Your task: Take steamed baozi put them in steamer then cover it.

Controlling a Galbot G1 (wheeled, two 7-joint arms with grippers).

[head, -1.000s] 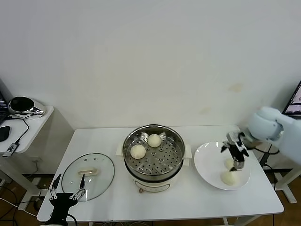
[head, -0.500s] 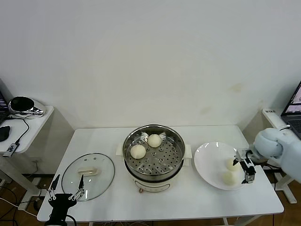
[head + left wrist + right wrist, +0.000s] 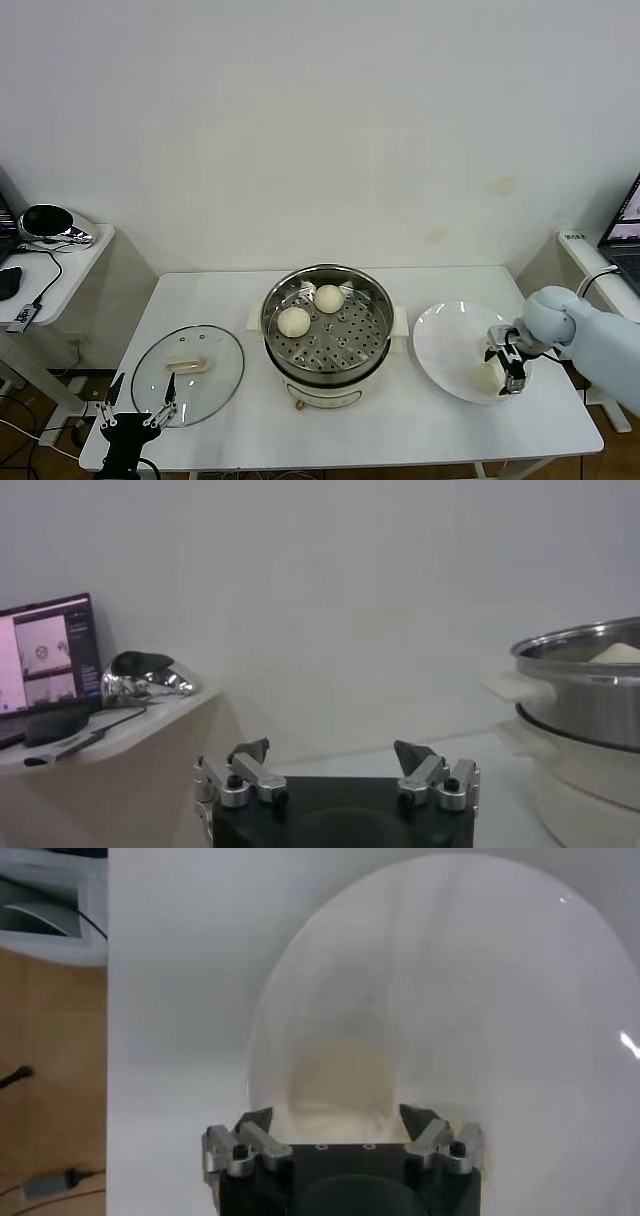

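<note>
The steamer [image 3: 300, 380] stands mid-table with two steamed baozi [image 3: 293, 321] [image 3: 328, 298] on its perforated tray. Its rim also shows in the left wrist view [image 3: 590, 655]. The cover [image 3: 187, 373] lies flat on the table to the left. My right gripper [image 3: 507, 368] is down on the white plate [image 3: 445, 340]. Its open fingers straddle a baozi [image 3: 338, 1083] closely, one on each side; whether they touch it I cannot tell. In the head view only part of a baozi [image 3: 485, 378] shows beside the gripper. My left gripper [image 3: 140, 408] waits open and empty at the table's front left corner.
A side table [image 3: 60, 265] with a shiny dark object and cables stands to the far left. A laptop [image 3: 625, 235] sits on a stand at the far right. Beyond the plate's right rim, the table edge [image 3: 575, 400] is near.
My right gripper has come down and toward the plate's near side, settling over a baozi, and its fingers have narrowed around it. The left arm has not moved.
</note>
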